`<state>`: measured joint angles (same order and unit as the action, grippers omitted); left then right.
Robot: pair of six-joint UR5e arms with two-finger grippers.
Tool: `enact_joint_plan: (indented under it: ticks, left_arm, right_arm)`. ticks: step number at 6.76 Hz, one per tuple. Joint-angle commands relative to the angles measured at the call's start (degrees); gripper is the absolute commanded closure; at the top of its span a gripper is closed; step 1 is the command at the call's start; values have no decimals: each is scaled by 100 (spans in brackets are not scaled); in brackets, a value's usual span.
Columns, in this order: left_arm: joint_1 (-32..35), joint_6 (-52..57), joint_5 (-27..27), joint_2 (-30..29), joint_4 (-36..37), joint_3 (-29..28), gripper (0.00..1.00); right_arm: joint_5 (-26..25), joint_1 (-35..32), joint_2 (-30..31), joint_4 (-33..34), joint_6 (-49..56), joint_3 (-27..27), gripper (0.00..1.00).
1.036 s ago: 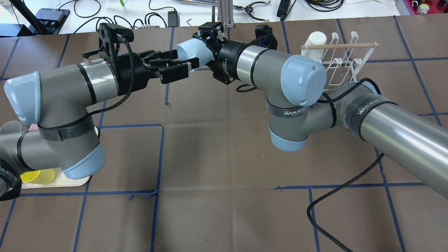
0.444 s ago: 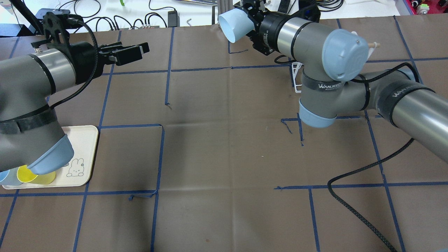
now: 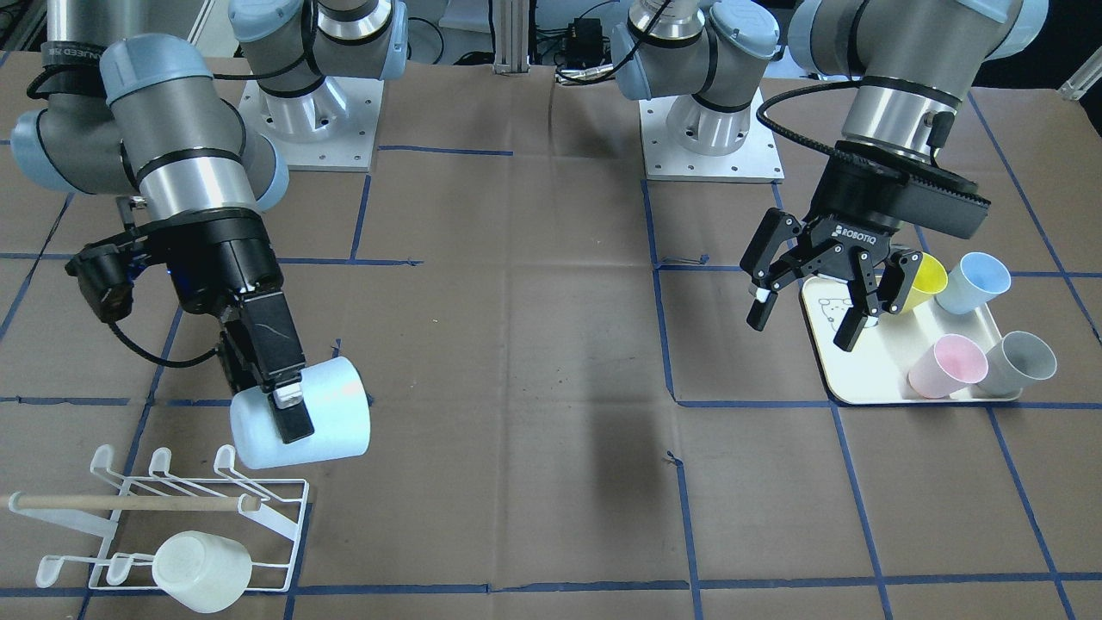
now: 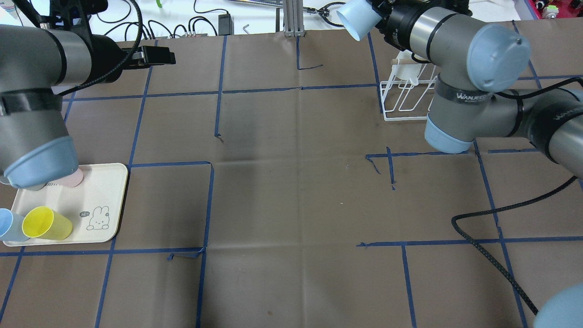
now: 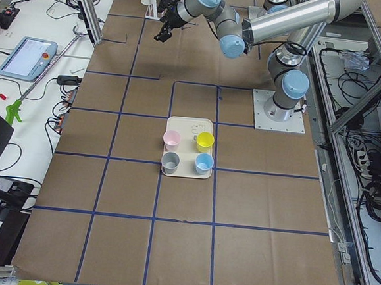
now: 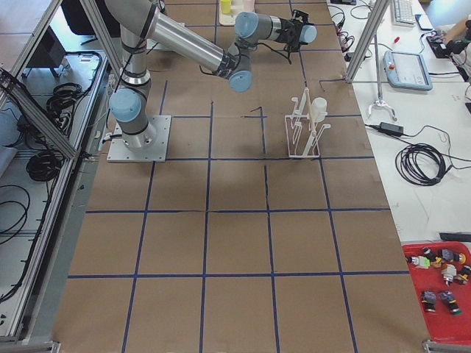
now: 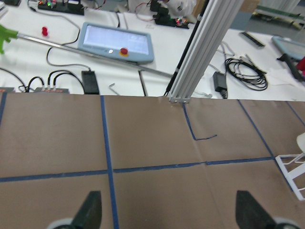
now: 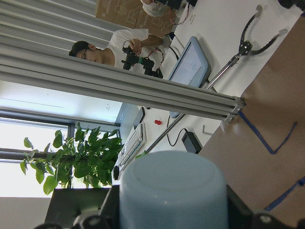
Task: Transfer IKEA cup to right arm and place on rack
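Observation:
My right gripper is shut on the light blue IKEA cup. It holds the cup on its side in the air, beside the white wire rack. In the overhead view the cup is at the table's far edge, left of the rack. The right wrist view shows the cup's base between the fingers. My left gripper is open and empty in the air beyond the cream tray. Its spread fingertips show in the left wrist view.
A white cup hangs on the rack under the wooden dowel. The tray holds yellow, light blue, pink and grey cups. An aluminium post stands at the far edge. A black cable lies at the right.
The left gripper has let go of the cup and drawn back to the left. The right arm has carried the cup to the right, up to the rack.

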<state>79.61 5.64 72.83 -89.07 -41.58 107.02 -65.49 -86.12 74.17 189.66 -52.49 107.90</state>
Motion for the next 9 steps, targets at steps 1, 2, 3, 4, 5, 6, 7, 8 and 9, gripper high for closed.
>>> enact_joint_plan:
  ticks: [1,2,3,4,5,6,7,8,9]
  left_arm:
    - [701,-300,1482,-599,-2081,-1265,1]
    - [931,-362,1750,-663,-3187,-1758,1]
    - [942,-362,1752,-481,-4329,-2024,1]
    - [942,-336,1770,-331,-4671,-1948,1]
    - [942,-327,1779,-278,-4710,-1878,1]
    - [942,-353,1770,-268,-4658,-1877,1]
    - [925,-371,1770,-260,-4649,-1877,1]
    - [916,-467,1753,-260,-4692,-1834,1]
    - [907,-529,1752,-173,-4701,-1746,1]
  right_arm:
    - [-871,410,-34,0,1226,29,85]
    - [-1078,569,-52,9,2129,21,85]
    - [-1089,770,-96,9,2938,20,85]
    - [-1072,972,-305,114,3782,-14,85]
    - [-1019,1192,-516,463,4303,-49,85]
    - [-975,1368,-727,692,4831,-180,85]
    - [-966,1483,-946,747,5358,-443,85]
    - [-975,1493,-1192,1043,5659,-532,85]
    - [-984,1484,-1351,1229,5662,-525,85]
